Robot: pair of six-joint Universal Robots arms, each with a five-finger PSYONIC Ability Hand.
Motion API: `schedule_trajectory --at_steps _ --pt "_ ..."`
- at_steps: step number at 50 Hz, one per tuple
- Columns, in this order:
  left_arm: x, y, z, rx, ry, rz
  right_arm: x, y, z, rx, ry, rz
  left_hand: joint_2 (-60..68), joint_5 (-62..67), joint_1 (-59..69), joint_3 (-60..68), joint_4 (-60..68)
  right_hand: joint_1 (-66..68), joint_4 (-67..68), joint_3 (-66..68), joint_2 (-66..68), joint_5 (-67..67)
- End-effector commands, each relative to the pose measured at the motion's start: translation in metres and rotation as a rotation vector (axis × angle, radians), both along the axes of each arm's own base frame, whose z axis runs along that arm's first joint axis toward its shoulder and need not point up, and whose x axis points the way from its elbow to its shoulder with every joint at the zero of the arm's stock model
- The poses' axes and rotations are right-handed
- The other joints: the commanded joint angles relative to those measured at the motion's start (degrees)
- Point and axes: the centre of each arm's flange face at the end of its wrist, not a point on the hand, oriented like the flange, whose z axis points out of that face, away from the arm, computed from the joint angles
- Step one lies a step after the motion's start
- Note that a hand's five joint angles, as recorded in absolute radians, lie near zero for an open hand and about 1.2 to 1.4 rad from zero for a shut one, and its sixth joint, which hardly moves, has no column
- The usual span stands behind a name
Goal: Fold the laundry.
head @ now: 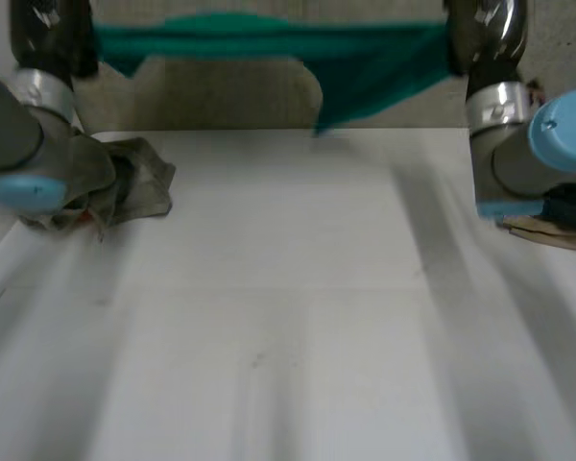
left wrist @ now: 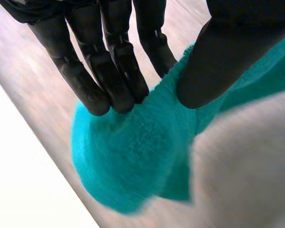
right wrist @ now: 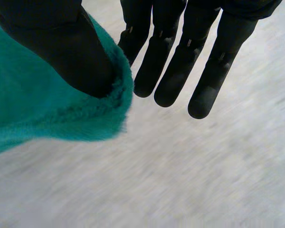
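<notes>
Left hand (left wrist: 109,71) pinches one end of your cloth (head: 269,43), thumb against fingers; right hand (right wrist: 61,52) pinches the other. Cloth hangs stretched between them, long axis crosswise, above the table's (head: 288,288) far edge. Neither hand is nearer; lower evenly.

Teal fleece cloth (head: 269,40) is off the white table (head: 288,288), stretched sideways as a band. The top edge is fairly taut and a flap hangs lower right of centre. The nap is fluffy. One end is pinched by the left hand (left wrist: 109,71), the other by the right hand (right wrist: 61,52). Crumpled olive-grey garment (head: 139,182) lies on the table's far-left part, partly behind the left arm (head: 19,125).
</notes>
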Motion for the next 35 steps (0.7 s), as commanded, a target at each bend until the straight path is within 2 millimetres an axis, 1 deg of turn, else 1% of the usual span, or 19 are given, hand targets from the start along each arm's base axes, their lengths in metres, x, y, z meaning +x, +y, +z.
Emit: schedule_trajectory --at_steps 1,2,3,6,7,11,12,14,15,18,19,22,23,27,31,35 --pt "-0.009 0.033 -0.094 0.327 -0.105 -0.08 -0.004 0.024 -0.088 0.35 0.181 0.032 11.32 13.48 13.58 11.88 11.37 15.85 11.71 11.96 12.45 11.57" --pt "-0.009 0.038 -0.101 0.357 -0.121 -0.084 -0.006 0.027 -0.096 0.389 0.201 0.024 11.32 13.48 13.58 11.88 11.37 15.85 11.71 11.96 12.45 11.57" --pt "-0.008 0.049 -0.116 0.431 -0.156 -0.087 -0.011 0.034 -0.108 0.456 0.235 0.014 11.32 13.48 13.58 11.88 11.37 15.85 11.71 11.96 12.45 11.57" --pt "-0.006 0.066 -0.13 0.523 -0.208 -0.085 -0.018 0.044 -0.122 0.546 0.289 0.007 11.32 13.48 13.58 11.88 11.37 15.85 11.71 11.96 12.45 11.57" --pt "-0.005 0.078 -0.137 0.588 -0.241 -0.083 -0.023 0.05 -0.128 0.597 0.315 0.003 11.32 13.48 13.58 11.88 11.37 15.85 11.71 11.96 12.45 11.57" --pt "-0.003 0.102 -0.145 0.71 -0.304 -0.093 -0.035 0.06 -0.133 0.674 0.353 -0.01 11.32 13.48 13.58 11.88 11.37 15.85 11.71 11.96 12.45 11.57" --pt "-0.003 0.105 -0.144 0.721 -0.311 -0.094 -0.037 0.061 -0.133 0.681 0.359 -0.008 11.32 13.48 13.58 11.88 11.37 15.85 11.71 11.96 12.45 11.57" --pt "0.0 0.107 -0.142 0.745 -0.315 -0.088 -0.039 0.063 -0.133 0.691 0.367 -0.007 3.32 5.48 5.57 3.87 3.36 15.85 11.71 11.96 12.45 11.57" --pt "0.002 0.107 -0.14 0.756 -0.317 -0.083 -0.041 0.065 -0.133 0.695 0.369 -0.005 -4.72 -2.57 -2.47 -4.17 -4.68 15.85 11.71 11.96 12.45 11.57" --pt "0.006 0.105 -0.135 0.765 -0.313 -0.069 -0.043 0.067 -0.132 0.696 0.375 -0.002 -20.73 -18.57 -18.48 -20.18 -20.69 15.85 11.71 11.96 12.45 11.57" --pt "0.01 0.101 -0.131 0.76 -0.303 -0.057 -0.044 0.068 -0.132 0.7 0.37 -0.004 -27.78 -25.62 -25.53 -27.23 -27.73 15.85 11.71 11.96 12.45 11.57" --pt "0.015 0.094 -0.122 0.744 -0.289 -0.039 -0.045 0.069 -0.133 0.705 0.371 -0.005 -29.03 -26.87 -26.77 -28.47 -28.98 15.85 11.71 11.96 12.45 11.57" --pt "0.018 0.091 -0.117 0.732 -0.278 -0.029 -0.046 0.069 -0.133 0.707 0.371 -0.007 -30.36 -28.2 -28.11 -29.81 -30.31 15.85 11.71 11.96 12.45 11.57" --pt "0.027 0.086 -0.105 0.712 -0.236 -0.01 -0.047 0.07 -0.135 0.715 0.371 -0.007 -38.43 -36.28 -36.18 -37.88 -38.39 15.85 11.71 11.96 12.45 11.57" --pt "0.034 0.085 -0.1 0.735 -0.193 0.006 -0.048 0.071 -0.136 0.718 0.372 -0.011 -41.3 -39.15 -39.05 -40.75 -41.26 15.85 11.71 11.96 12.45 11.57" --pt "0.038 0.086 -0.102 0.77 -0.18 0.006 -0.05 0.07 -0.138 0.723 0.372 -0.014 -42.15 -39.99 -39.9 -41.59 -42.1 15.85 11.71 11.96 12.45 11.57"
